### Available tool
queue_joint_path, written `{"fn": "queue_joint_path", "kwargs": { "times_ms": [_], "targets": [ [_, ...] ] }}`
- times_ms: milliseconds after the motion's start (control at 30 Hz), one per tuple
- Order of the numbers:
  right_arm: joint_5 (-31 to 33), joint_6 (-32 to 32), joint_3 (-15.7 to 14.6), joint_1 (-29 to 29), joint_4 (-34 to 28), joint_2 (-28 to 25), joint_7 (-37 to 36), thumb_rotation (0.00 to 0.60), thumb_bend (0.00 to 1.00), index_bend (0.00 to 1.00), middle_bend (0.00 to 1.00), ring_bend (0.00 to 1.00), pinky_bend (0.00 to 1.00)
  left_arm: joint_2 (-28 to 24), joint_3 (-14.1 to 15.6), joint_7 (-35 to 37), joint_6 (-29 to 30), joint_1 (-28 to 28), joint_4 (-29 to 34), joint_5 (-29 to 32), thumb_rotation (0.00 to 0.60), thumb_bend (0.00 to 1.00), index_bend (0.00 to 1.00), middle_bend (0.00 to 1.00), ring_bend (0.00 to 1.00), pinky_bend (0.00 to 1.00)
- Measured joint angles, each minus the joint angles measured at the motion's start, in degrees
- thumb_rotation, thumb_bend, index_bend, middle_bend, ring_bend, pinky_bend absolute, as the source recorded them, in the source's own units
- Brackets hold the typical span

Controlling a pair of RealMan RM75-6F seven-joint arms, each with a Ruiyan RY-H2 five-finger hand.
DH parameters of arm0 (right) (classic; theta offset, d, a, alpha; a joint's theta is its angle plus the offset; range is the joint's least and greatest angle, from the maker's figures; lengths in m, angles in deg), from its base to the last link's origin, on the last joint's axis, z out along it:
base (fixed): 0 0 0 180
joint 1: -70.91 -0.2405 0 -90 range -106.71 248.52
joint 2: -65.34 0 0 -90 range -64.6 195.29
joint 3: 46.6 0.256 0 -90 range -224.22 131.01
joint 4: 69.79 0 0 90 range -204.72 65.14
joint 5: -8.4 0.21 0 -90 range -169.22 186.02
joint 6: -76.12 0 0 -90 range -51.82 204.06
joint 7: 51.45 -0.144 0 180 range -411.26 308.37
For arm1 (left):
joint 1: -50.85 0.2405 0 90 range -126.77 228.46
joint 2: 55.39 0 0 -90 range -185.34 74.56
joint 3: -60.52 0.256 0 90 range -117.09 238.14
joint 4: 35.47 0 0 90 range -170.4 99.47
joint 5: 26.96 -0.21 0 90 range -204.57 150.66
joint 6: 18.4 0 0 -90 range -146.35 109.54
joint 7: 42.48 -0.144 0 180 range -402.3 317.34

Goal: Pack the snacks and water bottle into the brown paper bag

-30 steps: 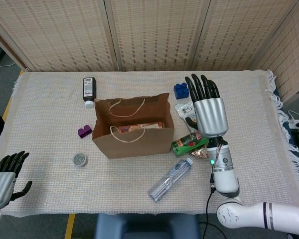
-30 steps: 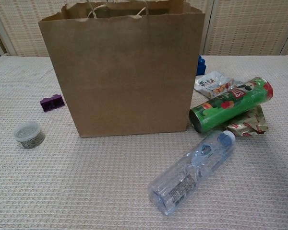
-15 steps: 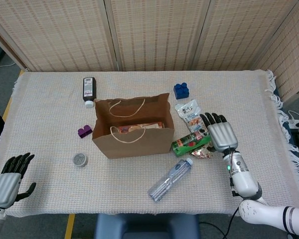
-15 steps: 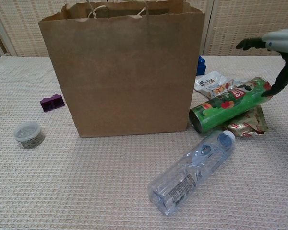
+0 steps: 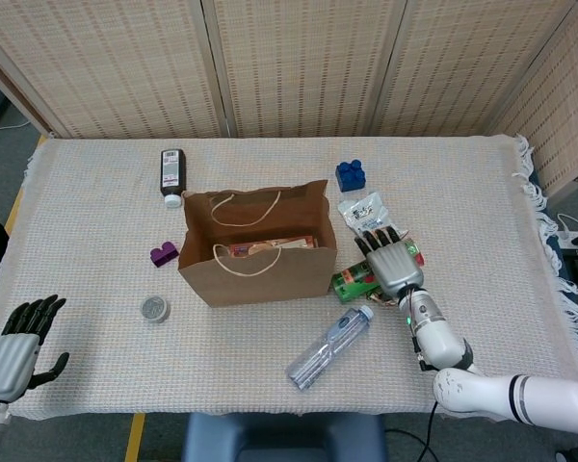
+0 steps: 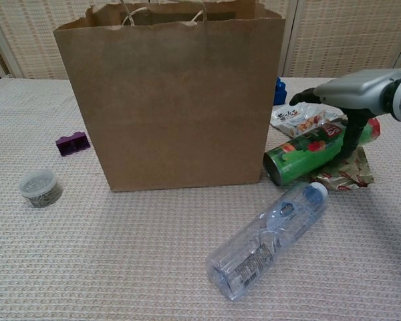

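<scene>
**Right hand poised over the green crisp tube**

The right hand point(image 5: 393, 262) hovers palm-down directly above the green cylindrical crisp tube point(image 6: 307, 152), fingers spread and nothing in its grasp; in the chest view its thumb hangs down by the tube's near side, though whether it touches cannot be told. The left hand point(image 5: 17, 337) waits at about 8 o'clock on the table, open and idle.

To take the tube well, I judge the hand should settle so the fingers wrap across the barrel near its middle rather than its end, since a smooth cylinder lying on its side will roll away from a one-sided push. The tube rests on a crinkled gold-and-red foil snack packet point(image 6: 342, 175), so the close should avoid snagging that packet along with it. A white snack pouch point(image 5: 363, 214) lies just beyond, at 12 o'clock from the hand.

The brown paper bag point(image 5: 258, 252) stands upright at the table's centre, mouth open, and already holds one flat snack pack point(image 5: 270, 246). The clear plastic water bottle point(image 5: 329, 348) lies on its side at 5 o'clock from the bag, unpacked.
</scene>
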Motion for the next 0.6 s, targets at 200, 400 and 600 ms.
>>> {"fn": "queue_joint_path", "kwargs": {
  "times_ms": [200,400,600],
  "targets": [
    [5.2,-0.7,-3.0,-4.1,1.7,1.0,4.8,0.600,0.00,0.00,0.01,0.00,0.00,-0.1,0.0,0.2,0.0,0.0,0.0,0.1,0.600,0.36,0.00,0.00,0.00,0.04],
    [7.3,-0.3,-5.1,-5.4,5.4,3.8,5.4,0.600,0.00,0.00,0.04,0.04,0.11,-0.1,0.0,0.3,-0.1,0.0,0.0,0.1,0.600,0.36,0.00,0.00,0.00,0.04],
    [5.9,0.3,-5.7,-5.5,7.9,5.4,3.5,0.600,0.18,0.40,0.41,0.47,0.59,-0.1,-0.1,0.3,-0.2,-0.1,-0.1,0.5,0.600,0.37,0.00,0.00,0.00,0.04]
  ]
}}
